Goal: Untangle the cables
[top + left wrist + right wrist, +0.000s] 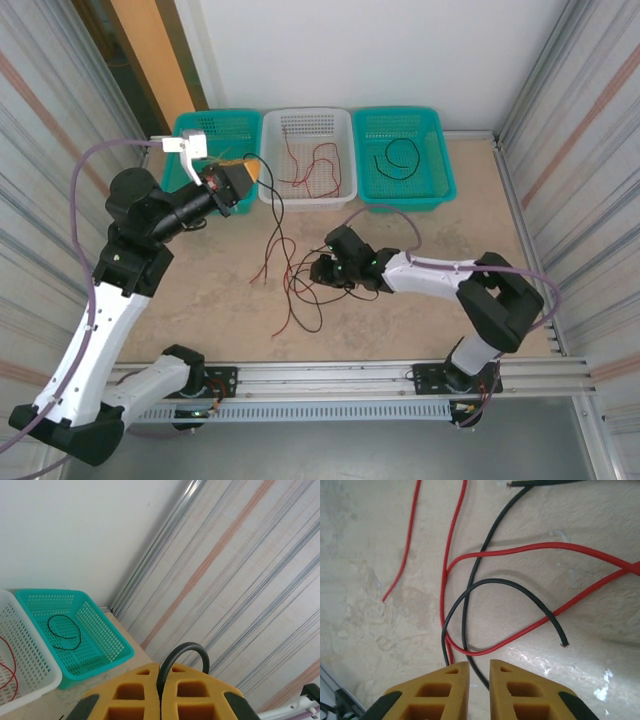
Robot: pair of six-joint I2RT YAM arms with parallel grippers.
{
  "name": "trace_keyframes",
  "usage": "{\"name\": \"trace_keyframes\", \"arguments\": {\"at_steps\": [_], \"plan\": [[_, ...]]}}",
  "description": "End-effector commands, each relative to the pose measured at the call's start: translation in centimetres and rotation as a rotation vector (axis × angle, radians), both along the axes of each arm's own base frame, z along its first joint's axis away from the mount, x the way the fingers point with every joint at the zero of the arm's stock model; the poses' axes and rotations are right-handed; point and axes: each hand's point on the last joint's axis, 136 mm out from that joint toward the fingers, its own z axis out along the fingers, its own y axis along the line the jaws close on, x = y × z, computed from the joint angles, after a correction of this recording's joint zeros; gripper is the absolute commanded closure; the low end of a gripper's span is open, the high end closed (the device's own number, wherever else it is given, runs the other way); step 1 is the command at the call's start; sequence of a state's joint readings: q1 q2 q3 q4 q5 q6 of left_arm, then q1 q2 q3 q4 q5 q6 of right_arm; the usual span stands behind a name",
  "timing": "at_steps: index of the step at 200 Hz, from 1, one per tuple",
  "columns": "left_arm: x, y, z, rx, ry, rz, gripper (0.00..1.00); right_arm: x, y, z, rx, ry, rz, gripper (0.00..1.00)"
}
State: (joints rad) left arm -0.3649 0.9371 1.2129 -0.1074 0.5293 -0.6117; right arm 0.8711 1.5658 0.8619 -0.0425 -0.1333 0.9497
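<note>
Tabletop (470, 230); cables (297, 283) central, inside walls (580, 120).

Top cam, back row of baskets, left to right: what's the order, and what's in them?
Left teal basket → white basket holding red cables → right teal basket holding a black cable.

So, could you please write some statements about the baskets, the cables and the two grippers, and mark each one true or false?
1. The white basket holds red cables. True.
2. The teal basket on the right holds a yellow cable. False: a coiled black cable lies in it.
3. The left gripper is shut on a long black cable. True.
4. The right gripper hovers over the baskets. False: it is low over the table, at the tangle of red and black cables.
</note>
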Motion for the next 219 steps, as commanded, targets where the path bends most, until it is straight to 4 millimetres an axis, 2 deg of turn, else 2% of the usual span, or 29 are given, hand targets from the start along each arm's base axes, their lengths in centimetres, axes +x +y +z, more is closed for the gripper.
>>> {"name": "trace_keyframes", "arguments": {"at_steps": [1, 32, 55, 65, 79, 108, 161, 188, 195, 219], "plan": [[-0.3, 0.0, 0.6, -0.043, 0.012, -0.025, 1.00, 0.8, -0.5, 6.3, 0.010, -0.184, 0.030, 0.66], [-0.2, -0.1, 0.9, -0.057, 0.012, -0.034, 1.00, 0.3, -2.1, 11.6, -0.008, -0.349, 0.047, 0.57], [-0.2, -0.1, 1.1, -0.060, 0.011, -0.037, 1.00, -0.9, -2.6, 14.7, 0.079, -0.437, 0.078, 0.36], [-0.2, -0.1, 1.2, -0.063, 0.013, -0.042, 1.00, -1.6, -2.2, 15.8, 0.130, -0.460, 0.118, 0.31], [-0.1, -0.2, 1.2, -0.072, 0.021, -0.047, 1.00, -2.8, -1.0, 16.4, 0.168, -0.473, 0.191, 0.28], [0.1, -0.4, 1.4, -0.089, 0.029, -0.062, 1.00, -4.5, 1.6, 15.0, 0.121, -0.449, 0.306, 0.27], [0.1, -0.1, 1.5, -0.095, 0.036, -0.052, 1.00, -6.4, 5.4, 12.4, 0.121, -0.394, 0.415, 0.35], [0.1, 0.0, 1.6, -0.108, 0.034, -0.053, 1.00, -6.2, 5.7, 10.9, 0.087, -0.362, 0.407, 0.48], [0.2, 0.0, 1.6, -0.110, 0.036, -0.052, 1.00, -6.3, 5.8, 10.6, 0.092, -0.356, 0.411, 0.54], [0.2, 0.2, 1.8, -0.115, 0.033, -0.046, 1.00, -6.0, 5.6, 9.7, 0.060, -0.346, 0.396, 0.87]]}}
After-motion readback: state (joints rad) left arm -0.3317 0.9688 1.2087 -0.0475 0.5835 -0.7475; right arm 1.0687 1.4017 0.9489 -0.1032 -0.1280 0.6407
